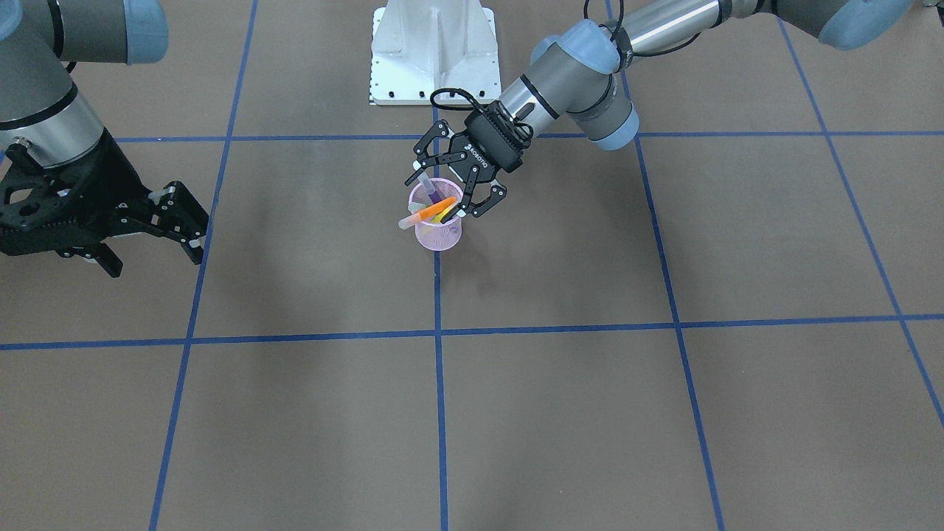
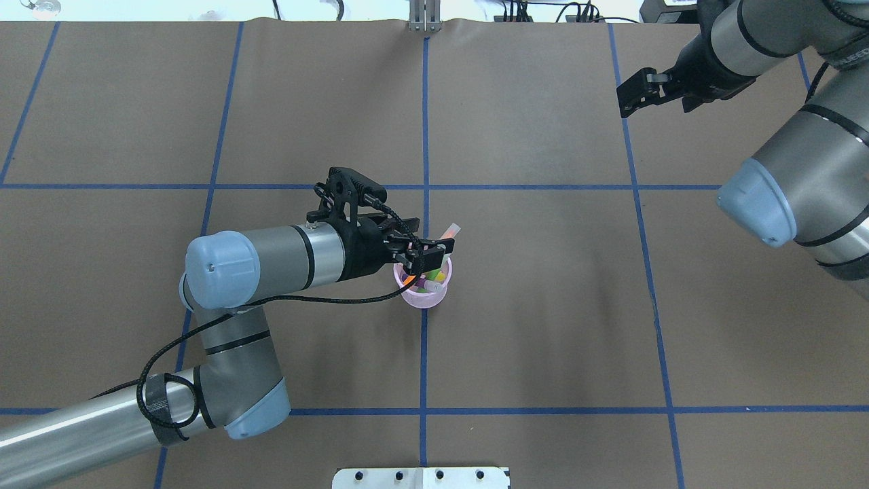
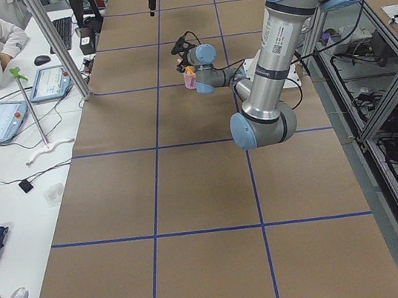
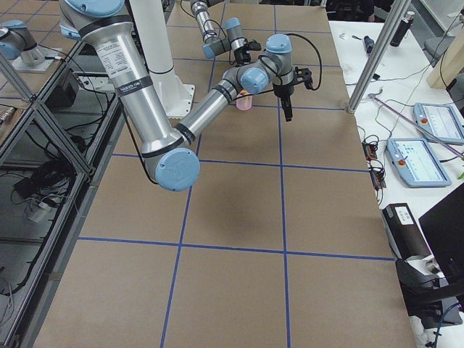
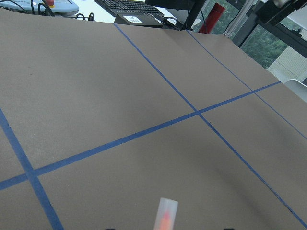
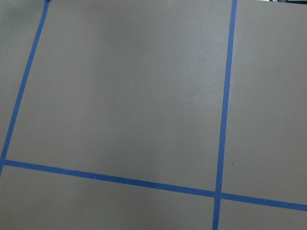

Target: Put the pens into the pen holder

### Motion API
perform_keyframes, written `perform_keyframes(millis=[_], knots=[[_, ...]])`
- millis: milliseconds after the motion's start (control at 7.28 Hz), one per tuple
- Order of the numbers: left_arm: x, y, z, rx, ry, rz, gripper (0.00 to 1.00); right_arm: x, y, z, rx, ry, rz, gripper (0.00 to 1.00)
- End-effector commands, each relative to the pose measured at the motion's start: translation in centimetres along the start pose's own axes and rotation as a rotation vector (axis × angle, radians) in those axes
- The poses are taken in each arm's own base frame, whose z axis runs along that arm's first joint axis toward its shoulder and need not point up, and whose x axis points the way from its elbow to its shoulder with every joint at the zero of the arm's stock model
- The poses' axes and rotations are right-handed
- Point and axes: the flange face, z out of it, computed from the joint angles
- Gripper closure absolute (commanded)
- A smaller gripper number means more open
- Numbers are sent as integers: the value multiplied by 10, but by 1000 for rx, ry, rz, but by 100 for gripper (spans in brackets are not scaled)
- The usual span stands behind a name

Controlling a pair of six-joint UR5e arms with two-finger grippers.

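Overhead view, left to right.

Left gripper [image 2: 422,255]: my arm comes in from 9 o'clock and the gripper hangs right over the cup [image 2: 422,299]. Jaws are spread and gripping nothing. In the front view the fingers sit either side of the cup's mouth, one tip down close to the rim.

Cup: upright near the middle of the table [image 2: 543,305], sitting on the centre blue tape line [image 2: 423,353]. Inside I can pick out the purple pen [image 1: 429,189], orange pen [image 1: 426,213] and yellow pen [image 1: 444,215]. The orange one leans across, its cap poking over the rim toward 1 o'clock. That cap also shows at 6 o'clock in my left wrist view. Green: there's a yellow-green patch in the cup, but I can't separate it.

Right gripper [image 1: 156,257]: parked out at 2 o'clock, well apart from the cup, jaws spread, empty.

My read: this is the release step at the cup, probably the last pen.

Next: lift the left gripper straight up with the jaws wide. Any sideways drift risks a fingertip snagging the leaning orange pen or nudging the rim and tipping the cup. After that, confirm green is in.
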Motion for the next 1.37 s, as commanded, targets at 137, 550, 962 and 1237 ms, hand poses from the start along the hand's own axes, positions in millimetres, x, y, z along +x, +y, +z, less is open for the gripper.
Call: perform_keyframes(millis=[137, 550, 962, 1237], knots=[[-27, -60, -27, -149, -118, -22, 20, 77, -24, -14, -46, -18, -80, 0], [-112, -95, -82, -387, -282, -6, 2, 221, -8, -17, -96, 37, -135, 0], [-231, -67, -226, -439, -426, -27, 0, 366, 76, -19, -169, 100, -135, 0], [-292, -114, -343, -519, -422, -192, 0, 432, 123, -33, -188, 117, -123, 0]])
